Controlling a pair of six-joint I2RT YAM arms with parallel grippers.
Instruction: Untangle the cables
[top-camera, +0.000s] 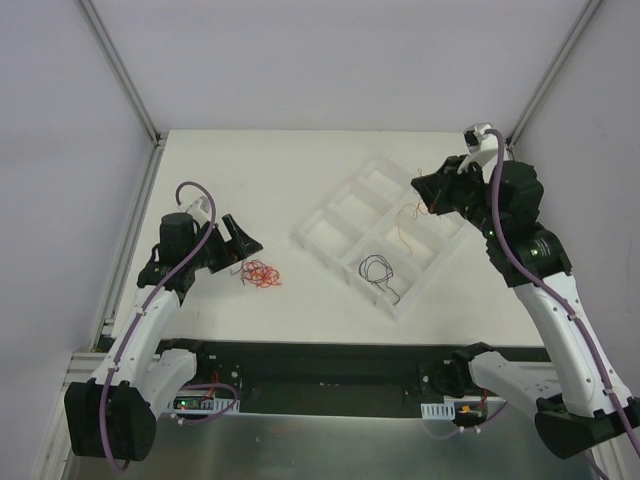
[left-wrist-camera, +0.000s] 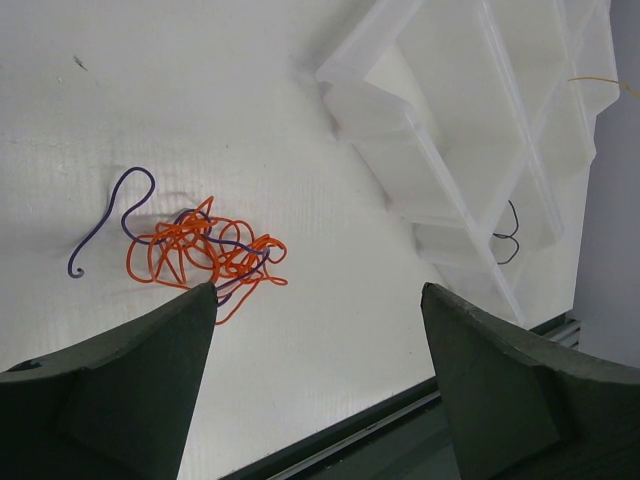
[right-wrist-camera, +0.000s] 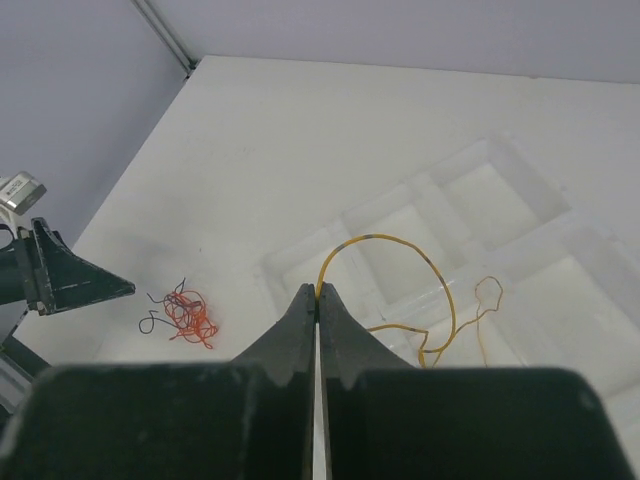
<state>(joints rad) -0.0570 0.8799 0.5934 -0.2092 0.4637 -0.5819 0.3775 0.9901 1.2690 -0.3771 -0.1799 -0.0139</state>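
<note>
A tangle of red-orange and dark blue cables (top-camera: 258, 273) lies on the white table just right of my left gripper (top-camera: 240, 250), which is open and empty. In the left wrist view the tangle (left-wrist-camera: 205, 250) sits beside the left fingertip of that gripper (left-wrist-camera: 320, 290), with a dark blue strand (left-wrist-camera: 110, 215) curling out to the left. My right gripper (right-wrist-camera: 318, 290) is shut on a yellow-orange cable (right-wrist-camera: 440, 280) and holds it above the tray; the cable hangs down into a compartment (top-camera: 408, 222). A black cable (top-camera: 378, 270) lies in a near tray compartment.
A white divided tray (top-camera: 300, 238) lies diagonally at the table's middle right; it also shows in the left wrist view (left-wrist-camera: 345, 80). White walls with metal frame posts (top-camera: 120, 70) enclose the table. A dark rail (top-camera: 330, 352) runs along the near edge.
</note>
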